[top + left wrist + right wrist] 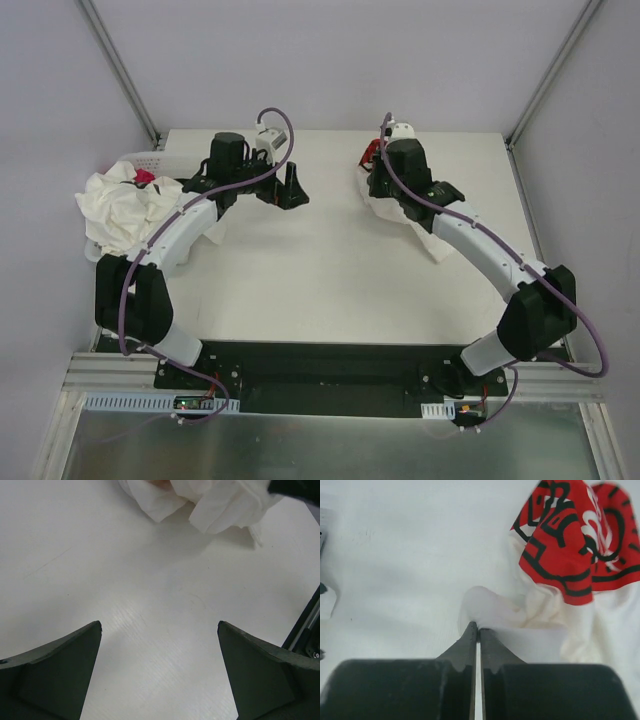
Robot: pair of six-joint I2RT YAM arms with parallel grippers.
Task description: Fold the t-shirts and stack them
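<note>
Right hand (476,626) had its jaws pressed shut on a small raised fold of a crumpled off-white t-shirt (540,610), which hung from them over the table (330,290) toward the far right. A red patch (570,535) with black and white markings sat among its folds; whether it was a print or a separate thing could not be told. The left hand (159,624) hung wide open over bare table, holding nothing. A heap of t-shirts (120,210) spilled over the white basket (150,160) at far left. Such thin cloth would likely be light, limp and quick to sag, so a hem or shoulder seam looked a better hold than a loose fold.
</note>
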